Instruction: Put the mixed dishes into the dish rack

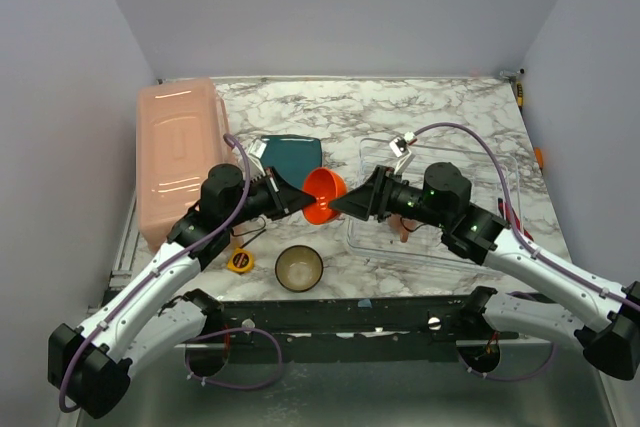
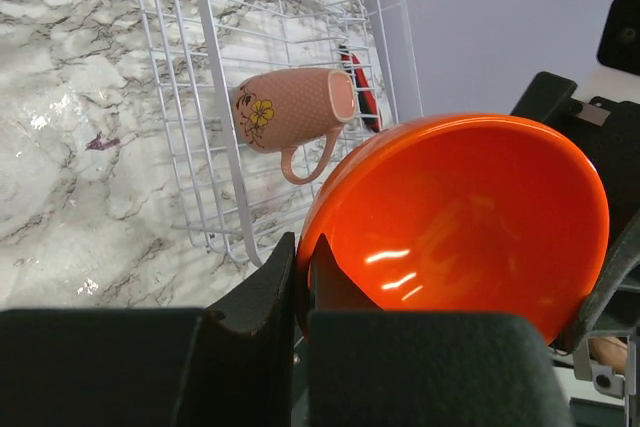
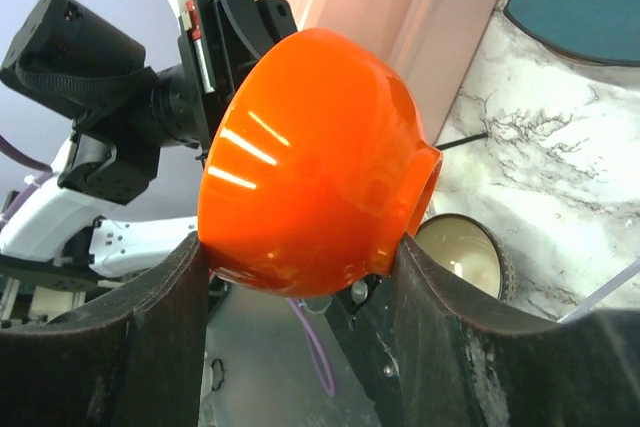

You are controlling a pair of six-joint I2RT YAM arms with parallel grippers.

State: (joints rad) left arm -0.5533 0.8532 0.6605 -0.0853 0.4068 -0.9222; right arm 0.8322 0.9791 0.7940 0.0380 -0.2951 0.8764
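The glossy orange bowl hangs in the air between my two grippers, left of the dish rack. My left gripper is shut on its rim, one finger inside and one outside. My right gripper has a finger pressed on each side of the bowl's outer wall. The pinkish-tan mug stands on the rack's wire grid. The teal plate and the dark brown bowl sit on the marble table.
A long salmon-pink tub stands at the left. A small yellow tape measure lies beside the brown bowl. The right arm reaches across the rack's near left part and partly hides the mug.
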